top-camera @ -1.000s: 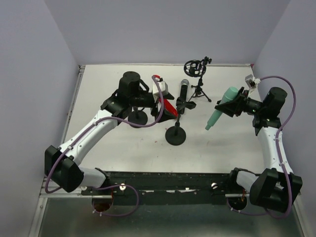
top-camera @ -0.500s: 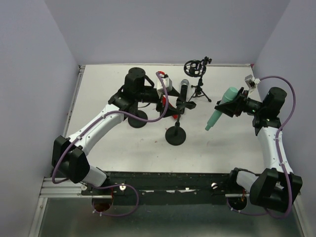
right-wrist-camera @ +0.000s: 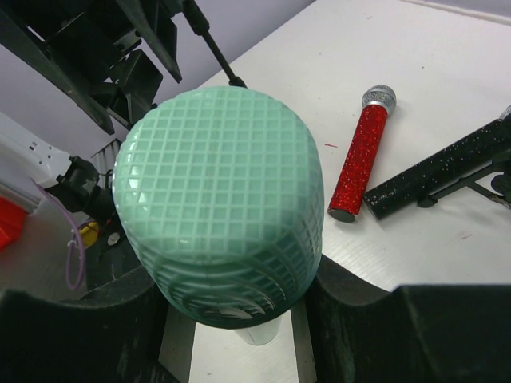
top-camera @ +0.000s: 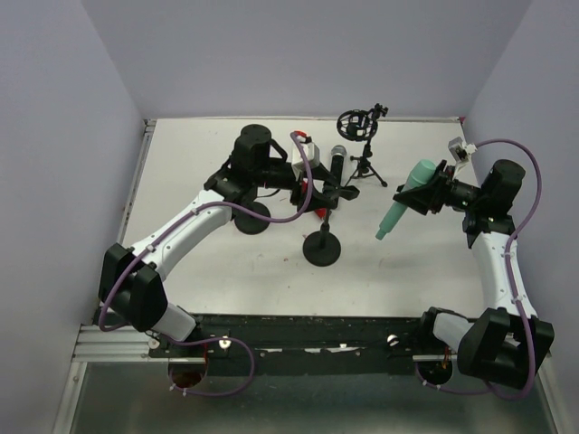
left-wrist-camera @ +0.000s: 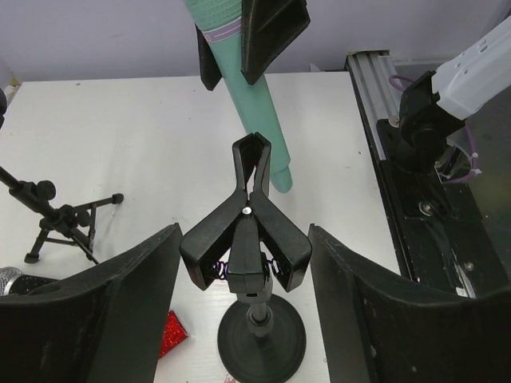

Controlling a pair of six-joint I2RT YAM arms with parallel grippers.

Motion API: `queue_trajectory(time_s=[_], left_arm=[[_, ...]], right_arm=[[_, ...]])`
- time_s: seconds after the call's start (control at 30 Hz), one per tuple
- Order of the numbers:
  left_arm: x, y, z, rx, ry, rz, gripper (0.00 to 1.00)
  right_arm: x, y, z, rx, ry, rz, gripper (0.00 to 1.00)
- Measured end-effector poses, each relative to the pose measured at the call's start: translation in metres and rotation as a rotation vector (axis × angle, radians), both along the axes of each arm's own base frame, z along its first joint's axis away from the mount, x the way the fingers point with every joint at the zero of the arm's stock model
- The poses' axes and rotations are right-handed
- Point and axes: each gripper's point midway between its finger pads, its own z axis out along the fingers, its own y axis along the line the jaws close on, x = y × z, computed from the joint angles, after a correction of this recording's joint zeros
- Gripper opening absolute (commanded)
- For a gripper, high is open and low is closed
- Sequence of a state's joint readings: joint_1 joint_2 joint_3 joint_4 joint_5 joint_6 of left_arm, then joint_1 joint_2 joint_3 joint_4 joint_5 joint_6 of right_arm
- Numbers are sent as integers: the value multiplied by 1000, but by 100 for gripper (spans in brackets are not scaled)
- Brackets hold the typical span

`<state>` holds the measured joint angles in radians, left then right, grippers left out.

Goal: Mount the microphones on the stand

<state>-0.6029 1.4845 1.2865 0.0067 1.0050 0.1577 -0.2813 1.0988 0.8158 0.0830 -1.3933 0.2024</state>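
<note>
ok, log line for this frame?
left gripper: open, astride empty stand clip | right gripper: holding mint-green microphone | red microphone: lying on table

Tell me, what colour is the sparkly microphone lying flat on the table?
Red glitter microphone, grey mesh head; clearest in the right wrist view.

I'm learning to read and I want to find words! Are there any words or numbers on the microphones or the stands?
No words, numbers or signs can be read in any of these views.
The mint-green microphone, the red microphone, the black microphone and the clip stand show no lettering.
The small white box on the right arm's wrist is too small to tell.
</note>
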Motion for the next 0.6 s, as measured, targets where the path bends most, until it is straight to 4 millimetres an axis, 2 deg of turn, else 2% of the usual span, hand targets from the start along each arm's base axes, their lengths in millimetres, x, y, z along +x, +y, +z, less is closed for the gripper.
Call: queue_trajectory(time_s=[0.17, 0.37, 0.6], left_arm=[[-1, -1, 0, 1, 7, -2, 56], [-2, -2, 1, 1, 9, -5, 33], [-4, -1, 0, -3, 18, 1, 19]], right_arm=[[0, 0, 0, 0, 0, 0, 0], [0, 0, 0, -1, 0, 1, 1], [-3, 5, -1, -7, -2, 27, 1]])
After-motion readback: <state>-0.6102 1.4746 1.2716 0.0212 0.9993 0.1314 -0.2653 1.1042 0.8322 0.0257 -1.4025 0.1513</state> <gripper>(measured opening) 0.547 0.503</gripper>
